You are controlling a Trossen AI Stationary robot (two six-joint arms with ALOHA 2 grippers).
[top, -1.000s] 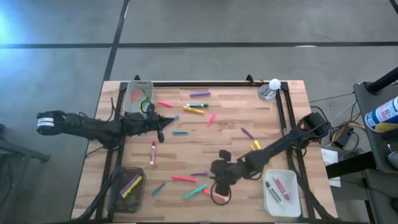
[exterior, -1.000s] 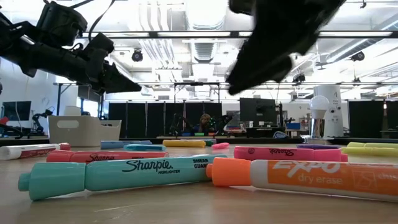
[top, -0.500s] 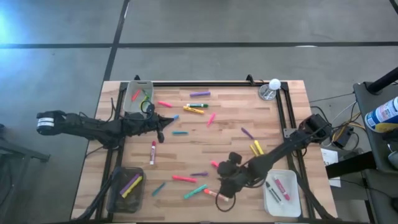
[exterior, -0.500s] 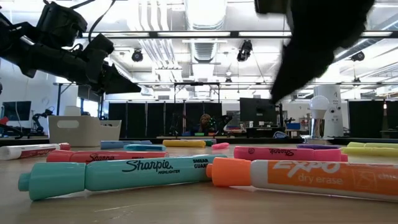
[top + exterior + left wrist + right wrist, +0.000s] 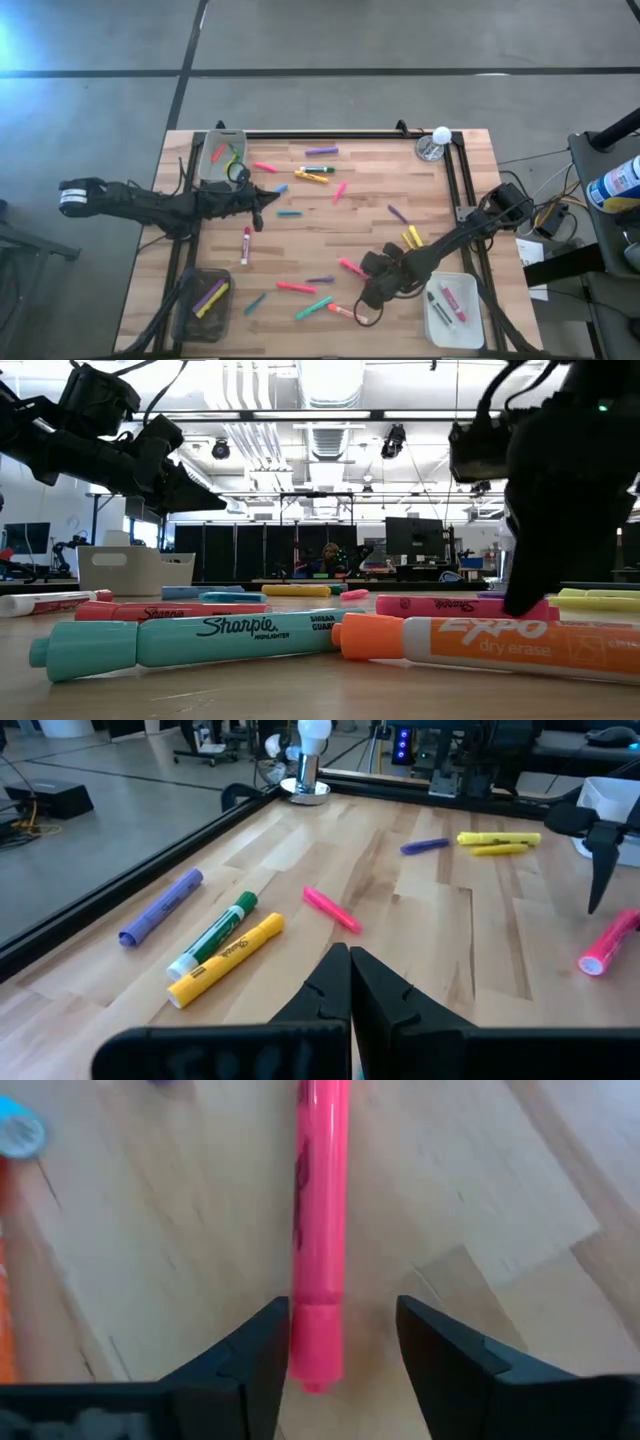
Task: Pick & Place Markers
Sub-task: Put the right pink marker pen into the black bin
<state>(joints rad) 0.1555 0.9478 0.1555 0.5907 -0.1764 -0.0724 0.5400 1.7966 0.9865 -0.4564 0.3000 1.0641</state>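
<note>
My right hand [image 5: 335, 1355] straddles the pink marker [image 5: 320, 1230] half open, gripping nothing, so closing off-center near its end could roll it across the bench [image 5: 420, 190].

wooden table [image 5: 370, 190] | three bins [image 5: 222, 155] | white bulb [image 5: 441, 134]

markers [image 5: 290, 213] across table [image 5: 380, 180], bins [image 5: 222, 153] at corners

- Tabletop [image 5: 370, 180]: pale wood planks, matt, visible grain.
- Pink marker [image 5: 320, 1230]: glossy smooth plastic.
- Fingers [image 5: 250, 1355]: dark matt plastic.
- Frame rail [image 5: 330, 134]: black metal.
</note>
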